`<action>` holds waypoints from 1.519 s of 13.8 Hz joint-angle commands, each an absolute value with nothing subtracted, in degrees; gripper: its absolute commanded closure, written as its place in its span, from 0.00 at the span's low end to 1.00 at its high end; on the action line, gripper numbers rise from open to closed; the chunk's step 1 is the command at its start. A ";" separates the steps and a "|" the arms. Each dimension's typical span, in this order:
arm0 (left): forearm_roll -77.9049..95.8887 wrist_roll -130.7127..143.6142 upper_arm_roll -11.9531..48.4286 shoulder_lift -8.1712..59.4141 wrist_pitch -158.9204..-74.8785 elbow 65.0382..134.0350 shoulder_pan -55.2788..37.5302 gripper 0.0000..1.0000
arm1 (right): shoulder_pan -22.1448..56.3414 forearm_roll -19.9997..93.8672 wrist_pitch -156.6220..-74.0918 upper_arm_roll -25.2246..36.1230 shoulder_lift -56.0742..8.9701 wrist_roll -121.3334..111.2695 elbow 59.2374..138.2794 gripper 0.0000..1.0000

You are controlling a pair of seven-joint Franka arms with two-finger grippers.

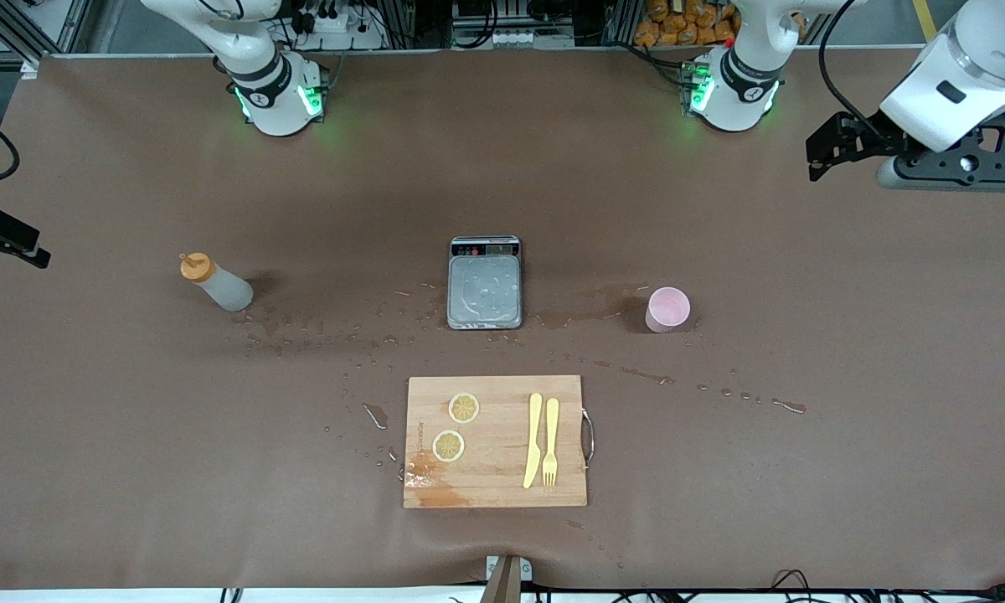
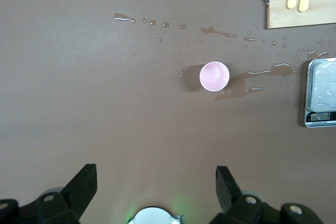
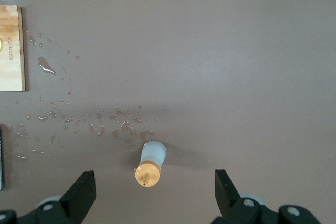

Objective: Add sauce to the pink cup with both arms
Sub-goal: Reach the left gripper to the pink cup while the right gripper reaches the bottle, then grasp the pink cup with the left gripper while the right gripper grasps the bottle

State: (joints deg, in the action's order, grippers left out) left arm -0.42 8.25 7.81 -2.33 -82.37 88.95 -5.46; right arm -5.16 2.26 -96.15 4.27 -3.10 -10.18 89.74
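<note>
The sauce bottle (image 1: 218, 285), translucent with an orange cap, stands upright toward the right arm's end of the table. It also shows in the right wrist view (image 3: 149, 162). The pink cup (image 1: 667, 308) stands upright toward the left arm's end and looks empty in the left wrist view (image 2: 213, 76). My left gripper (image 1: 821, 155) is open and empty, high over the table at the left arm's end; its fingers stand wide apart (image 2: 156, 174). My right gripper (image 3: 155, 174) is open and empty, high over the bottle. It shows at the edge of the front view (image 1: 4, 239).
A small scale (image 1: 485, 283) with a wet metal plate sits between bottle and cup. A wooden cutting board (image 1: 494, 486) nearer the camera carries two lemon slices (image 1: 456, 427), a yellow knife (image 1: 533, 440) and a fork (image 1: 550, 440). Water drops and puddles (image 1: 636, 373) spread around them.
</note>
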 commanded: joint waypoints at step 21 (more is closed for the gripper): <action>1.14 8.35 8.79 16.78 -120.55 111.08 -7.65 0.00 | -19.40 17.21 -80.95 3.96 -8.96 16.79 90.44 0.00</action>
State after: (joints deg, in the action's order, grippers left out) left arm 0.17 8.26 8.79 17.40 -115.61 107.47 -7.44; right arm -15.17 13.06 -82.47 4.63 -6.95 15.34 90.89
